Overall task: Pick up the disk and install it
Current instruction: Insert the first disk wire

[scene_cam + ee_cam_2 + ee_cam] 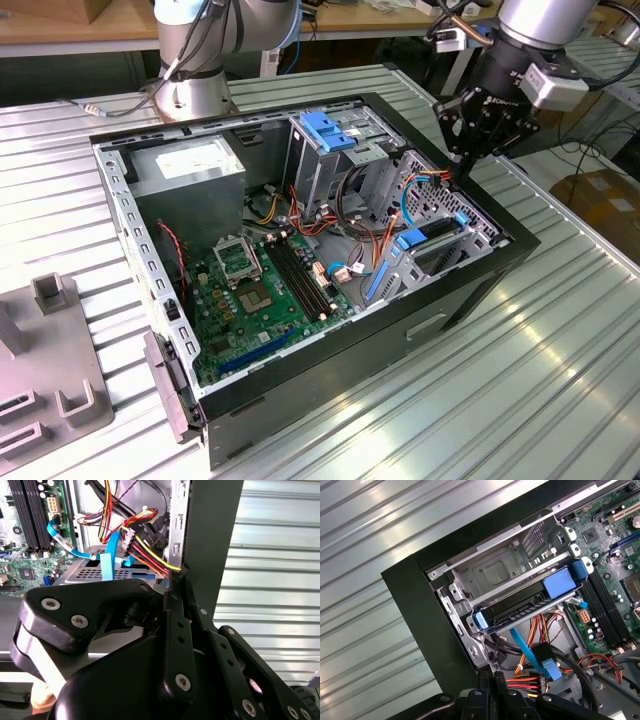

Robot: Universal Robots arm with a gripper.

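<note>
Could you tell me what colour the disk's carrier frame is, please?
Blue; the frame of the disk shows best in the first wrist view.

Ribbed metal table [560, 390] carries the open black PC case [455, 300]. Grey fixture block [50, 385] at exterior view's left, apart from case. My base [195, 95] at far edge.
</note>
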